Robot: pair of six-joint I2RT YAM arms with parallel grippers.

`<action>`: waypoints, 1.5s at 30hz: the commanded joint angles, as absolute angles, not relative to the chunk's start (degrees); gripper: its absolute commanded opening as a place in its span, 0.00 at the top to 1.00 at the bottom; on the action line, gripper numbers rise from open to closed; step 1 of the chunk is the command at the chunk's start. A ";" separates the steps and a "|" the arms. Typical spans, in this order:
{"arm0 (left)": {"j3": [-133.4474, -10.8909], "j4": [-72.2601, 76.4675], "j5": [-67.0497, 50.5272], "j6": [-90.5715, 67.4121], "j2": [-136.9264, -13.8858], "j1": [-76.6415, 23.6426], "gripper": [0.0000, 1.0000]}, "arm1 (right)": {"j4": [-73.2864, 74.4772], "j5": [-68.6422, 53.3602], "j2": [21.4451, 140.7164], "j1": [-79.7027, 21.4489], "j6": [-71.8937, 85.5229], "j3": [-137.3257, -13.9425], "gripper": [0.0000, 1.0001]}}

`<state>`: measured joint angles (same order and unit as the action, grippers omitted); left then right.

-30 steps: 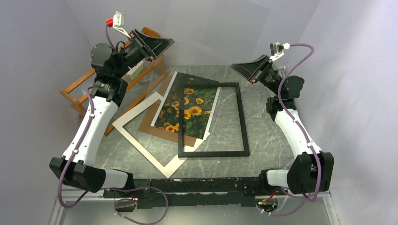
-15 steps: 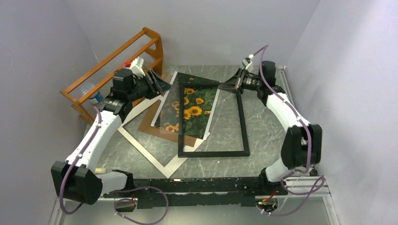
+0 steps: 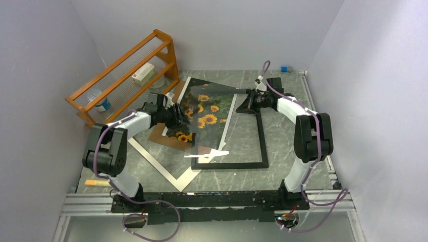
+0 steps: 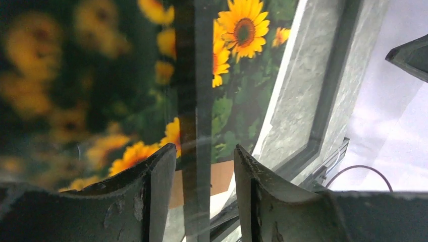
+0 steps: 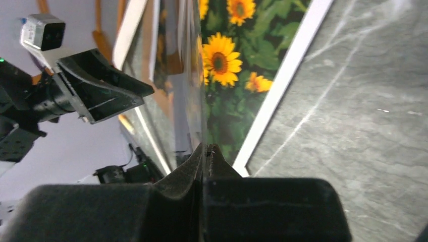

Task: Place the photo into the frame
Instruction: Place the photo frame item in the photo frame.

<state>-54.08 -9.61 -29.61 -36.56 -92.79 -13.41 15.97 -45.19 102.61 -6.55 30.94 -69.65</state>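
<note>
Photo (image 3: 207, 118) laid face up at picture centre, on backing board (image 3: 166, 135); frame (image 3: 262, 141) laid partly over its right side. Glass pane (image 5: 197, 111) held tilted above photo, presumably so it can be laid into the frame. Right gripper (image 5: 206, 148) clamped on pane's right edge. Left gripper (image 4: 203, 147) jaws parted, left edge straddled, no contact seen.

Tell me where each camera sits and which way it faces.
Top: high behind the bases, looking down on the table; left arm and right arm show.
Left wrist: low over the photo, facing the right arm along the glass pane; the left jaws, open, straddle its edge.
Right wrist: facing the left arm along the pane; the right jaws are shut on it.
Shared: both wrist views show photo, pane and the opposite jaws.
</note>
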 commanded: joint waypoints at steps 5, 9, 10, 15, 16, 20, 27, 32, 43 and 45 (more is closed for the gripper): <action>-55.65 -7.08 -31.64 -31.94 -95.91 -13.36 0.38 | 23.44 -38.50 105.77 -6.43 18.36 -74.37 1.00; -57.68 -8.61 -32.42 -30.05 -99.11 -13.44 0.33 | 30.49 -36.53 107.34 -6.08 13.91 -77.62 1.00; -58.53 -9.61 -32.10 -29.39 -100.02 -13.45 0.32 | 31.35 -35.95 107.27 -5.85 13.02 -77.76 1.00; -62.39 -13.58 -31.59 -27.62 -104.34 -14.00 0.35 | 32.26 -34.74 106.21 -4.09 11.63 -76.86 1.00; -62.88 -13.69 -31.86 -27.56 -105.17 -14.12 0.35 | 32.15 -34.88 106.03 -3.85 11.68 -76.59 1.00; -64.56 -13.80 -32.42 -27.58 -107.35 -14.65 0.37 | 30.43 -35.73 104.82 -3.69 12.25 -74.85 1.00; -66.18 -14.13 -31.68 -27.66 -109.33 -15.19 0.38 | 26.18 -39.03 103.97 -3.75 15.72 -71.25 1.00; -66.54 -14.41 -30.54 -27.91 -110.16 -15.23 0.40 | 23.76 -41.14 102.24 -3.47 20.58 -69.65 1.00; -65.70 -13.26 -29.93 -29.13 -110.52 -15.27 0.42 | 17.83 -43.96 99.54 -2.28 33.29 -63.16 1.00; -65.62 -13.26 -29.61 -29.10 -110.48 -15.29 0.43 | 16.93 -44.33 98.58 -1.97 34.39 -63.07 1.00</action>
